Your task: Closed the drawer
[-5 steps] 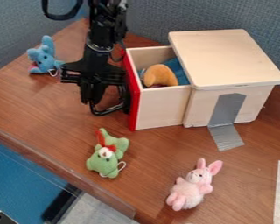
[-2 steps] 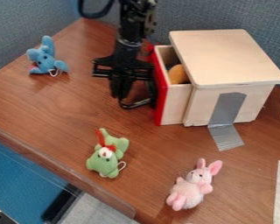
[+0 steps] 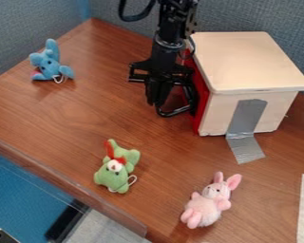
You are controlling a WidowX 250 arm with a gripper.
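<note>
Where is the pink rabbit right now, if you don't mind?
In the camera view, the pink rabbit lies at lower right, below the wooden box and its tape.

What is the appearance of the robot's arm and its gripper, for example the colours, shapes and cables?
The arm is black, narrow and jointed, with a thick black cable looping out beside its upper part and a thinner one lower down. The gripper is black too, with a wide crosswise body.
</note>
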